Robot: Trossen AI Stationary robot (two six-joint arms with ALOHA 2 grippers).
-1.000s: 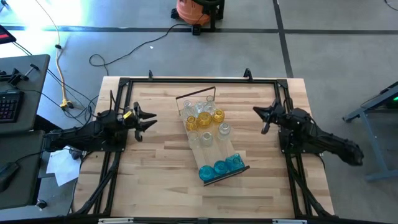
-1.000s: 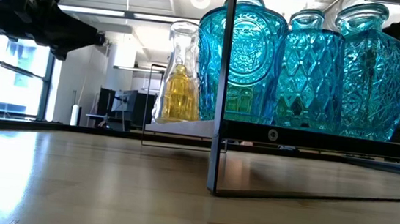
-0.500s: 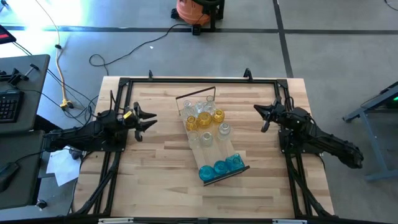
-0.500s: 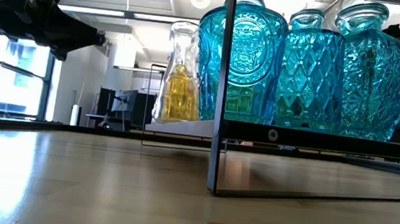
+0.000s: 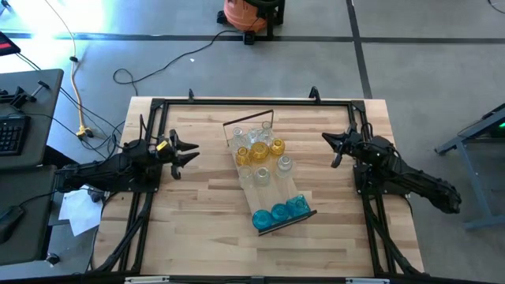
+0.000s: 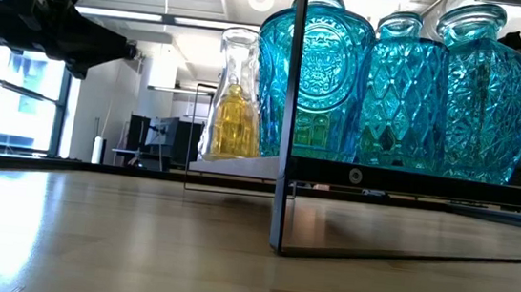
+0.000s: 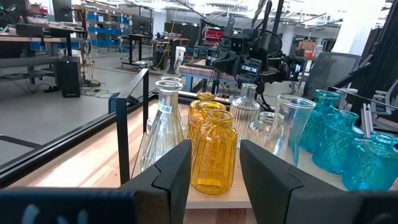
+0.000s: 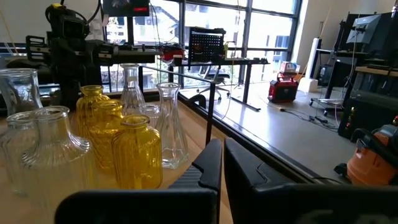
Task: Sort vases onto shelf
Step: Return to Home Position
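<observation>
Table: pale wood, dark frame rails round its edges, both arms on it.

Shelf: light plank lying diagonally mid-table, a dark metal rim at each short end. In the low view the near rim's upright stands in front of the glass.

Left arm: lies low along the left side of the table, pointing at the shelf. Right arm: mirrored on the right side. Both well apart from the shelf.

Vases, all upright on the shelf, grouped by colour:
- blue vases: row of three at the near end, just inside the rim.
- clear vases: a few mid-plank, close together, more at the far end behind the amber ones. Exact count can't be told from above.
- amber vases: three in a row towards the far end, nearly touching each other.

Left gripper: jaws part open, nothing between them. Its wrist view shows one amber vase through the gap, farther off.

Right gripper: its fingers are pressed almost together, just a sliver of gap, gripping nothing.
</observation>
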